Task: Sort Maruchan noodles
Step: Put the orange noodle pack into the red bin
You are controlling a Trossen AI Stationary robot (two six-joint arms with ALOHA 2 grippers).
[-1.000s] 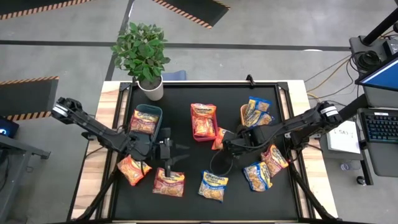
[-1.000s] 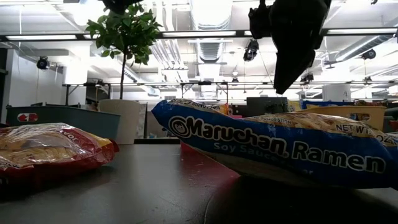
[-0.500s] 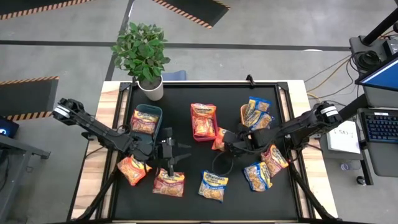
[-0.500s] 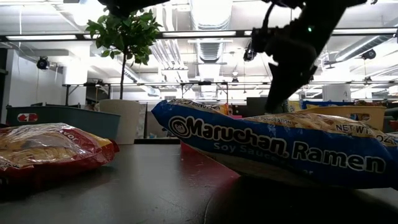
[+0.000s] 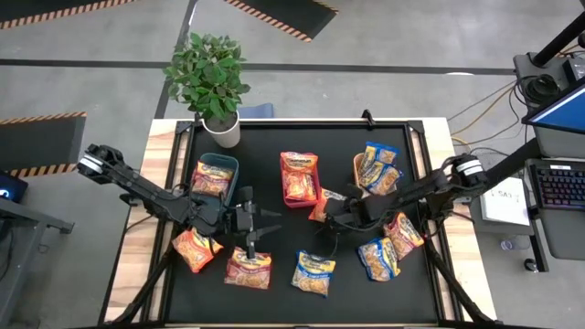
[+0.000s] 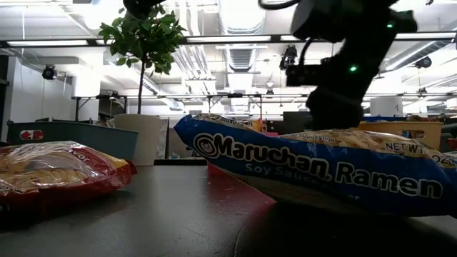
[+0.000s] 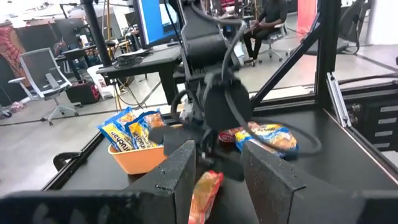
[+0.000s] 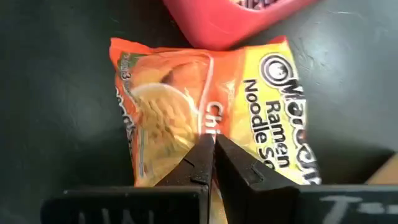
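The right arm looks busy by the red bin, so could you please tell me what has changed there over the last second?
The right gripper came down beside the red bin and its jaws closed on the edge of the orange packet lying against that bin. The packet has not been lifted. The left gripper kept its place with its jaws unchanged, and the other packets and bins stayed put.

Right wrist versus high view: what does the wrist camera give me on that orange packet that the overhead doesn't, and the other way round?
Only the right wrist view: the right gripper shut, pinching the orange packet's edge, beside the red bin.

Only the high view: the left gripper over the mat, the teal bin, plant, and other packets scattered.

Both: the orange packet lying beside the red bin.
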